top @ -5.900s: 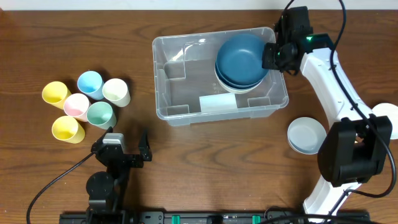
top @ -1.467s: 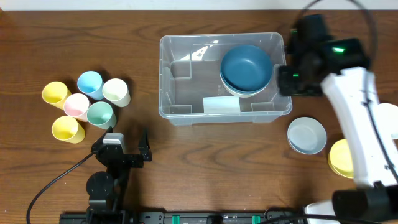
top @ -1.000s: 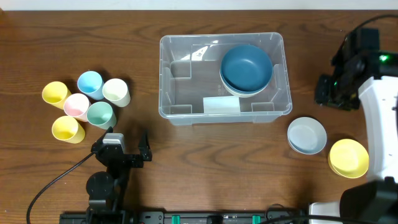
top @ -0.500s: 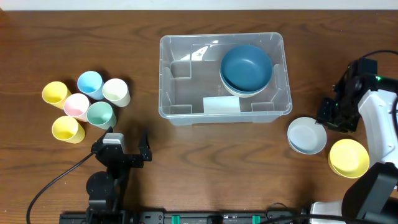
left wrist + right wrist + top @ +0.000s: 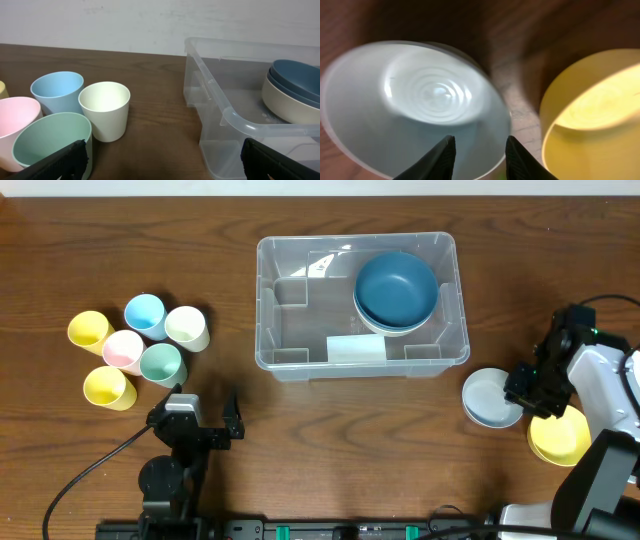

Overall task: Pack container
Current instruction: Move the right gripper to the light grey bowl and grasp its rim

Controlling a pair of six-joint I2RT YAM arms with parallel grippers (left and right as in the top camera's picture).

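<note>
The clear container [image 5: 300, 300] stands mid-table with a stack of blue bowls [image 5: 396, 290] in its right half; its near corner [image 5: 225, 117] also shows in the left wrist view. My right gripper [image 5: 527, 388] hovers over the right rim of a pale blue-white bowl [image 5: 488, 398], beside a yellow bowl [image 5: 562, 440]. In the right wrist view its jaws [image 5: 479, 156] stand partly apart, straddling that pale bowl's [image 5: 415, 100] rim without a clear grip. My left gripper [image 5: 196, 420] rests wide open near the front edge, holding nothing.
Several cups cluster at the left: yellow [image 5: 88, 330], blue [image 5: 145, 313], cream [image 5: 187, 327], pink [image 5: 123, 350], green [image 5: 162, 364]. The left wrist view shows the cream cup [image 5: 104, 112] and green cup [image 5: 50, 145] close ahead. The yellow bowl [image 5: 595, 115] sits right of the pale one.
My right arm has swung from beside the container's right wall toward the front, down over the pale bowl's right rim, its jaws now partly opened. The left arm has not moved.
</note>
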